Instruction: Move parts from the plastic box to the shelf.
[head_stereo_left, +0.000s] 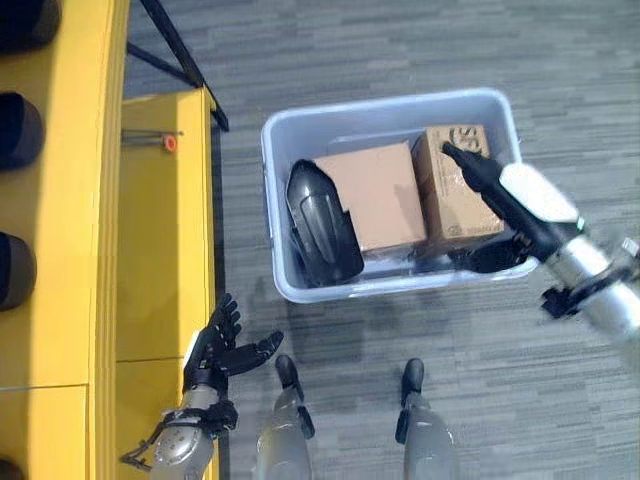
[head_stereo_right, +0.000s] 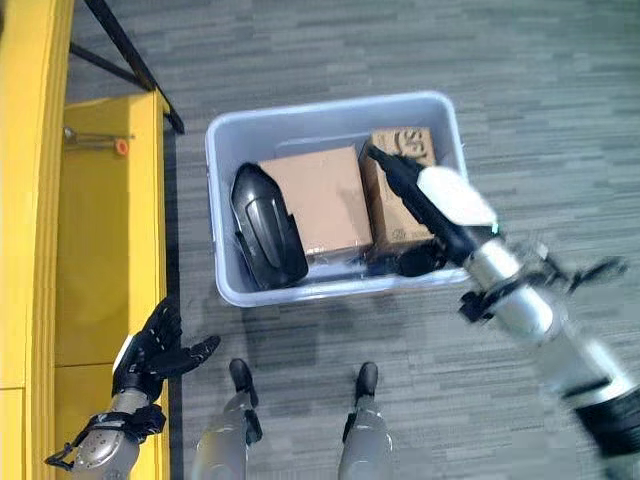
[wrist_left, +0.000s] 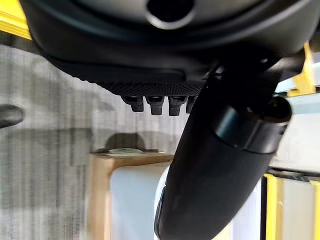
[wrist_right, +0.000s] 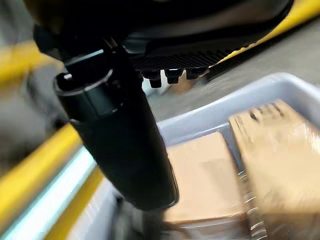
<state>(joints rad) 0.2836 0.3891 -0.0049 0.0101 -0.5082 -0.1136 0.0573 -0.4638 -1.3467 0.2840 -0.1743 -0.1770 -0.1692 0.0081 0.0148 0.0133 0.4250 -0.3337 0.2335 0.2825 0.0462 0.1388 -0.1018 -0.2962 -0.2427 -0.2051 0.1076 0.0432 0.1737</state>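
Note:
A pale blue plastic box (head_stereo_left: 390, 103) stands on the grey carpet. It holds a black moulded part (head_stereo_left: 322, 222) at its left, a larger cardboard box (head_stereo_left: 375, 195) in the middle and a smaller cardboard box (head_stereo_left: 450, 205) at its right. My right hand (head_stereo_left: 490, 185) reaches in over the box's right side, fingers straight, just above the smaller cardboard box and holding nothing. Its thumb (wrist_right: 120, 135) juts out before the smaller cardboard box. My left hand (head_stereo_left: 215, 345) hangs open and empty beside the yellow shelf (head_stereo_left: 160, 250).
The yellow shelf runs down the left side, with dark rounded things (head_stereo_left: 15, 130) on its upper level and a small orange-tipped piece (head_stereo_left: 170, 143) on the lower one. A black stand leg (head_stereo_left: 180, 50) slants across the floor behind the shelf's corner.

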